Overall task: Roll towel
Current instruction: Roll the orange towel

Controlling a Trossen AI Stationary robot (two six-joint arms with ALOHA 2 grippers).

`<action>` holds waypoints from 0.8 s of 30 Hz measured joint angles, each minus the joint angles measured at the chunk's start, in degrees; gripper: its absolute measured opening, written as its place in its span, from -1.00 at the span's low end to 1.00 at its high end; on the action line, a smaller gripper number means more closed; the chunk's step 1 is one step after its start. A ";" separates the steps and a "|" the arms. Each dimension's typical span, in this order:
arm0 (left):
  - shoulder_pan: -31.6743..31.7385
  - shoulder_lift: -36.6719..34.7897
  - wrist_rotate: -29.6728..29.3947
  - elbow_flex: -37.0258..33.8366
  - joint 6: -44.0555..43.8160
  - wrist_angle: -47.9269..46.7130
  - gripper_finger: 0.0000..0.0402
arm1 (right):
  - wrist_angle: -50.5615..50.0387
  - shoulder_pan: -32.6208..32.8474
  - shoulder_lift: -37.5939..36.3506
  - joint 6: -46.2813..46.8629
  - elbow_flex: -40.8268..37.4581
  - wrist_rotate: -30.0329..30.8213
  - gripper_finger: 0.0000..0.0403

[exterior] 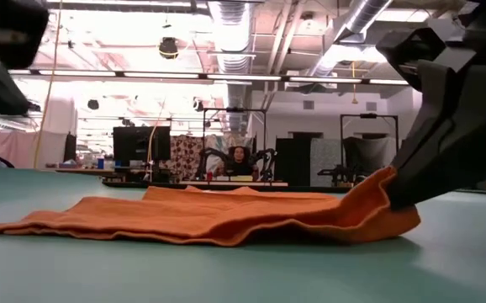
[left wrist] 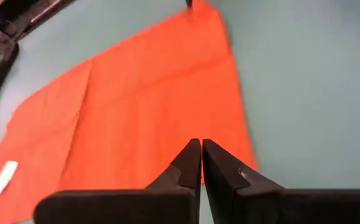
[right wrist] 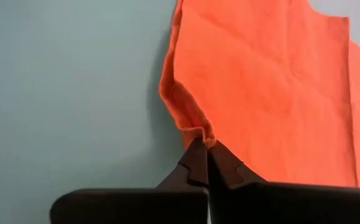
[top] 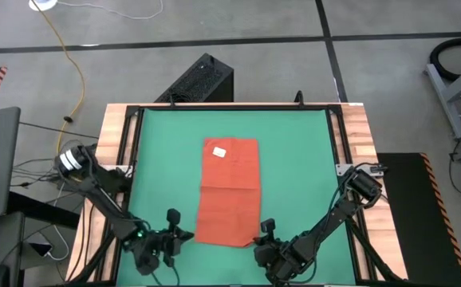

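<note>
Towel pinched at one near corner, nothing rolled yet.

The towel (top: 230, 191) lies flat at the middle of the green mat (top: 294, 143), white tag (top: 220, 151) toward 12 o'clock. At its 5 o'clock corner the right gripper (right wrist: 207, 144) has its jaws closed on a pucker of cloth; at 7 o'clock the left gripper (left wrist: 201, 144) hovers above the edge, jaws together, apparently empty. The whole roll remains.

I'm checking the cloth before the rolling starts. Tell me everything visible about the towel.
The towel is a plain orange-red cloth, soft and lightly creased, lying flat and lengthwise on the green mat. A small white tag sits near its far end. At the near edge, the right gripper is shut on one corner, puckering and lifting it slightly. The left gripper hovers empty above the other near corner.
</note>
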 joint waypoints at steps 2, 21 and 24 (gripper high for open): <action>0.97 2.39 1.95 -0.02 0.87 1.59 -0.90 | 0.81 -0.02 0.00 0.06 0.00 0.00 -0.98; 11.37 9.44 13.01 -0.06 13.32 12.94 -0.92 | -0.69 0.17 -0.09 4.52 0.03 -5.24 -0.98; 13.13 9.85 14.86 -0.04 13.60 13.22 -0.98 | -1.22 0.23 -0.09 5.36 0.00 -6.93 -0.98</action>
